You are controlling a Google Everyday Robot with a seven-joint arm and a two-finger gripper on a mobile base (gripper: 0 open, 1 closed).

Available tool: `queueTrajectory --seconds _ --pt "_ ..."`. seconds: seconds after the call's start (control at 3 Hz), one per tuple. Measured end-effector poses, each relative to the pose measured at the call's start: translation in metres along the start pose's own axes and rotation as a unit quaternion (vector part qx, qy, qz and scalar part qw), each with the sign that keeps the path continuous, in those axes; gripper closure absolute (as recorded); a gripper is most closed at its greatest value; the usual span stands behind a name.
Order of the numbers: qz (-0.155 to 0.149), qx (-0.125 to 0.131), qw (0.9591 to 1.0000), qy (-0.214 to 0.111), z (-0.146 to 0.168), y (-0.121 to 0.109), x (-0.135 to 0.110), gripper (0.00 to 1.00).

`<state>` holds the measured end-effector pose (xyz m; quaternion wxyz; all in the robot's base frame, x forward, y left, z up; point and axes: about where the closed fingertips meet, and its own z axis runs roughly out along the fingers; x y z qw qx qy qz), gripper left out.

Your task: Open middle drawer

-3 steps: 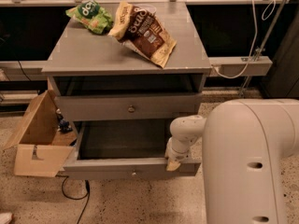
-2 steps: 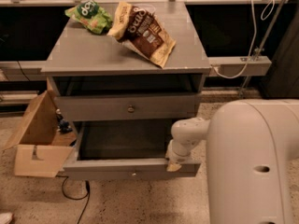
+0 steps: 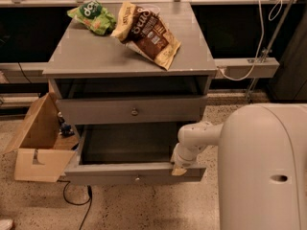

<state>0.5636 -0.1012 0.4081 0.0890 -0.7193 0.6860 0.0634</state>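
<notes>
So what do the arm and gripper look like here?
Arm: glossy off-white, rounded tubular segments; its big foreground shell has one small dark oval slot. No cables or markings visible. Gripper, at the front right rim of the pulled-out drawer, shows a tan tip.

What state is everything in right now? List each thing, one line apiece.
middle drawer: open, pulled well out.
upper drawer: pushed in.
gripper: down at the right end of the middle drawer's front panel.
cardboard box: open, standing on the floor left of the drawers.
green bag: lying on the cabinet top.
brown bag: lying on the cabinet top, right of the green bag.
</notes>
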Motion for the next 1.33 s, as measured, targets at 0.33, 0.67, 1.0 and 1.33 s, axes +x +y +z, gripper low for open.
queueTrajectory --seconds 0.33,0.67,1.0,1.33 --pt "0.0 0.0 1.0 0.0 0.0 0.0 0.0 0.27" --pt "-0.011 -0.001 0.9997 -0.02 -0.009 -0.011 0.005 0.0" --pt "-0.009 0.028 0.9984 -0.047 -0.052 -0.02 0.026 0.0" --pt "0.002 0.091 0.9925 -0.082 -0.121 -0.019 0.06 0.0"
